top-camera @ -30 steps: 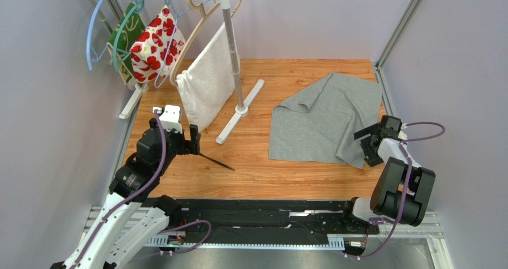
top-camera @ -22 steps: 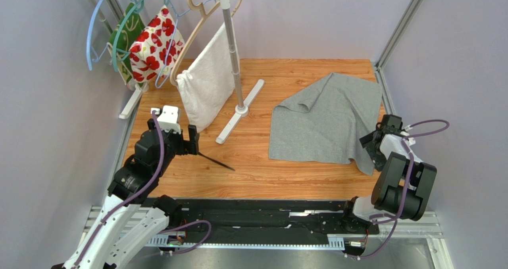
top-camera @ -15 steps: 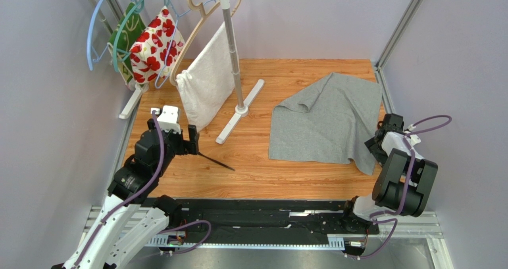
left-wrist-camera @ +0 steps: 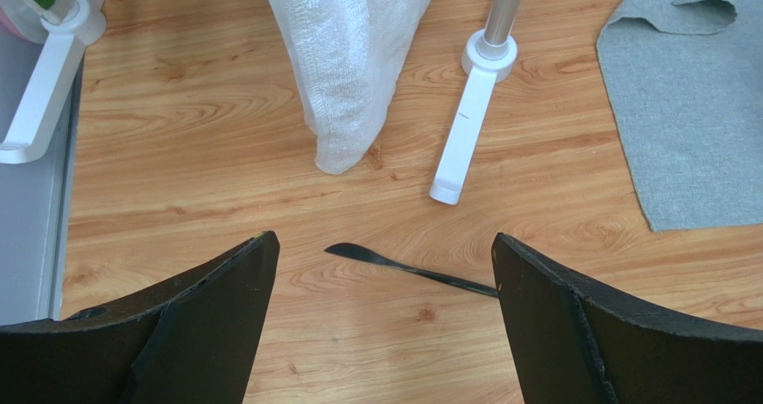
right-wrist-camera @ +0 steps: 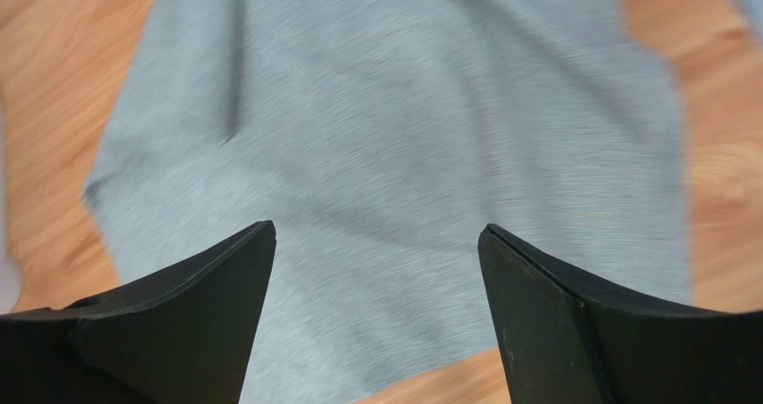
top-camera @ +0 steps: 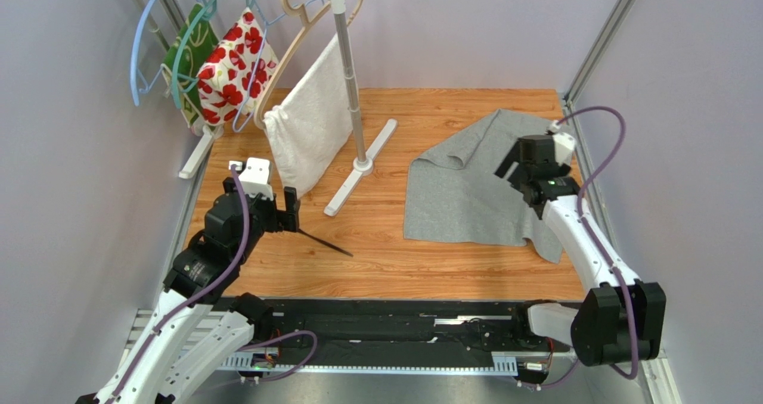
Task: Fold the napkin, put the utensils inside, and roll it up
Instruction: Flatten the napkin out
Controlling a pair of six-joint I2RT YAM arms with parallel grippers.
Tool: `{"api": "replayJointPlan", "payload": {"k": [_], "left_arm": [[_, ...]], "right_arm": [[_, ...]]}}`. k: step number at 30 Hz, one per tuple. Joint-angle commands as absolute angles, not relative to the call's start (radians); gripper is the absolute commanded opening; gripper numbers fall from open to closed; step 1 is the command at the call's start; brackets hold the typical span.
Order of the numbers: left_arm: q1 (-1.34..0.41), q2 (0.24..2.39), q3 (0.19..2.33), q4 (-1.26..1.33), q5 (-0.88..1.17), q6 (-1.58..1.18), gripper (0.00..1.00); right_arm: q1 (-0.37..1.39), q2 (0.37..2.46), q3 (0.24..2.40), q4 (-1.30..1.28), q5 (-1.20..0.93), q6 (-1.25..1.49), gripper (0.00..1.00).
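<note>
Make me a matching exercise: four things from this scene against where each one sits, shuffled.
1 grey napkin
2 black knife
3 white towel
4 red-flowered fabric

A hangs high at the far left, clear of the table
B lies rumpled on the right half
C lies on bare wood on the left half
D hangs with its lower end down at the wood

Pairs: 1-B, 2-C, 3-D, 4-A

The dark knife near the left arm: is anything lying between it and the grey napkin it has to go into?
Nothing visible does. Only bare wood separates the knife from the napkin. The clothes rack's white foot ends just behind that path, clear of it.
</note>
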State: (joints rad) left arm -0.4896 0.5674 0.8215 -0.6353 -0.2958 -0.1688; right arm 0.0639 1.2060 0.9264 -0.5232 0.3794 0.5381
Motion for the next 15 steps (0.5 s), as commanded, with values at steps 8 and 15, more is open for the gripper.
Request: {"api": "replayJointPlan", "payload": {"k": [8,15], "left_arm": [[-0.492,0.561,0.813,-0.604,-0.279,-0.15,0.98],[-0.492,0.548,0.805,-0.598,-0.287,-0.144,0.98]], "right_arm": [[0.416,1.592,0.948,-0.336,0.16,0.597,0.87],[0.518,1.716,0.948,-0.353,0.135,0.672,0.87]]}}
